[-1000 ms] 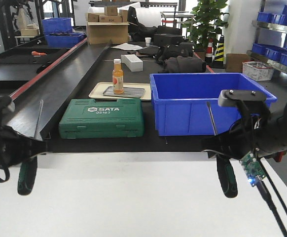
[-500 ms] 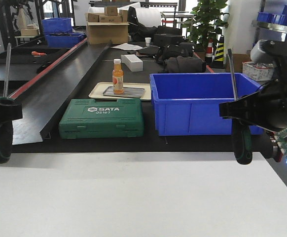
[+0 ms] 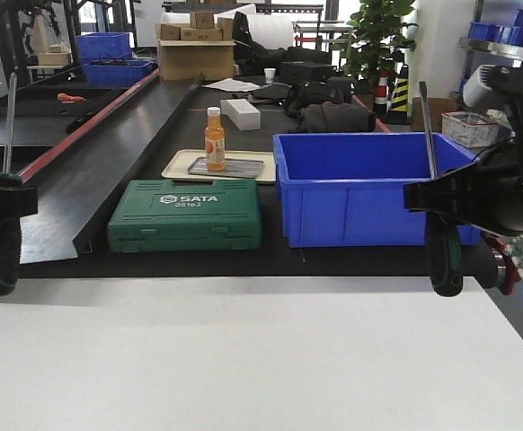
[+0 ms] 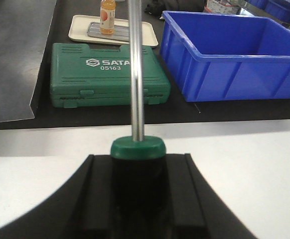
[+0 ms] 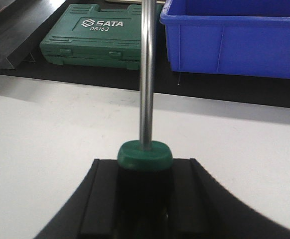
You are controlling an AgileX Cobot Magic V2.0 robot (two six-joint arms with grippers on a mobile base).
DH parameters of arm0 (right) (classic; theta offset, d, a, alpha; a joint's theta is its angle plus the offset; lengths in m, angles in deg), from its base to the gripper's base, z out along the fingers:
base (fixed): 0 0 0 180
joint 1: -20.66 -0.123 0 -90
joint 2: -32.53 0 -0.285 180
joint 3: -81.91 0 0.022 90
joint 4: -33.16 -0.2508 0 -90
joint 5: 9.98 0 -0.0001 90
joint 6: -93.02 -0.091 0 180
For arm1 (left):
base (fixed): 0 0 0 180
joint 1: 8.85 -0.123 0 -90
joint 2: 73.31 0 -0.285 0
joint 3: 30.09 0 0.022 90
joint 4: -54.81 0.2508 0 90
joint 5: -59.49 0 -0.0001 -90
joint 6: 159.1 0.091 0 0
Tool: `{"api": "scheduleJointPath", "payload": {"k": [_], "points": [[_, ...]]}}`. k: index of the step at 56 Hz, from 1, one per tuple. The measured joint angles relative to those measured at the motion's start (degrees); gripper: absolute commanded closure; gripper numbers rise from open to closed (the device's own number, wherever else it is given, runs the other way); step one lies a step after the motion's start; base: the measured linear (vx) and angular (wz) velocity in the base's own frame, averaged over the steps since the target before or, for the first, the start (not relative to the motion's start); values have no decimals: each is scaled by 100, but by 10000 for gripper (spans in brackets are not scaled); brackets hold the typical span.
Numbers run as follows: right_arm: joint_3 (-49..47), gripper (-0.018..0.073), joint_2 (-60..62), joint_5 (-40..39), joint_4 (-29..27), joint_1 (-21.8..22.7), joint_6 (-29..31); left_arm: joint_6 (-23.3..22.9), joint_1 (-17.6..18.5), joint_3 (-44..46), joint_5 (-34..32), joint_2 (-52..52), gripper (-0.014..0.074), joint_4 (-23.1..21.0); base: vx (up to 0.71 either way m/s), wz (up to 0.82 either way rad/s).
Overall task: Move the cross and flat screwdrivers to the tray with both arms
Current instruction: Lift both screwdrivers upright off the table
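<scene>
**A:** Front view first. What could go wrong from here?

**B:** Both tools hang handle-down with their shafts pointing up. The left claw point(image 3: 1, 199) is clamped near the top of the left screwdriver's handle. The right claw point(image 3: 447, 199) grips the right screwdriver point(image 3: 444, 260) the same way. Both are held clear of the white surface point(image 3: 243, 359). Most of each chunky handle hangs below the grip, so I'd guess a brisk swing could make one pivot or slide out. The right one also appears in front of the blue bin point(image 3: 369, 193), though depth is hard to read. A forward sweep might catch the bin's wall.

**A:** And the tray?

**B:** I can pick it out behind the green tool case, with a bottle on it.

**A:** Left wrist view?

**B:** The fingers point(image 4: 181, 199) press on both sides of the black handle with no gap showing. The green collar sits just above them. The shaft rises straight, with the green tool case point(image 4: 105, 74) behind it. The hold looks square.

**A:** Right wrist view?

**B:** It's much the same. The pads point(image 5: 182, 199) are closed tight on the handle, with the collar above them and the shaft upright. If either grip is only by friction, a jolt on set-down could twist the tool.
</scene>
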Motion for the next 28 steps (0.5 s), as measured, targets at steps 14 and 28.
{"api": "scheduleJointPath", "payload": {"k": [14,28], "points": [[0,568,0,0,0,0,0,14,0,0,0,0,603,0,0,0],[0,568,0,0,0,0,0,14,0,0,0,0,603,0,0,0]]}}
